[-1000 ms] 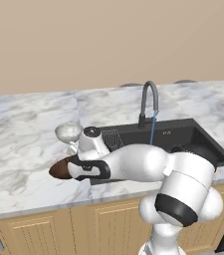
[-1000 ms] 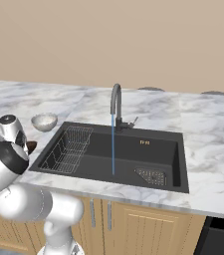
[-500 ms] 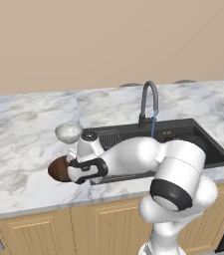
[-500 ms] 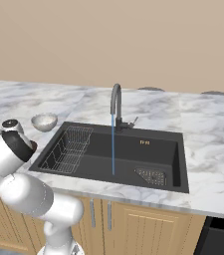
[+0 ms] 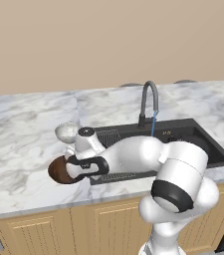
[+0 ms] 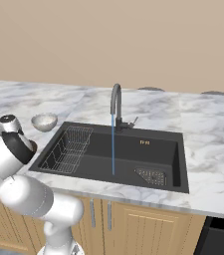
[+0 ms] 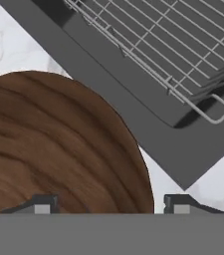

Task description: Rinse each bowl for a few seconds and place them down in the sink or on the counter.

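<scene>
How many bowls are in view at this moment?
2. The brown bowl sits on the counter left of the sink, right under the gripper. The white bowl sits on the counter by the sink's far-left corner. No others visible, though the arm hides some counter.

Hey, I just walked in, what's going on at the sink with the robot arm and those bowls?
The white arm reaches low over the counter left of the sink. Its end effector is open, with the brown wooden bowl between its fingertips, one over the wood, one past the rim. The bowl sits on the marble by the sink's corner. The speckled bowl stands on the counter further back. Water runs from the faucet into the basin.
</scene>
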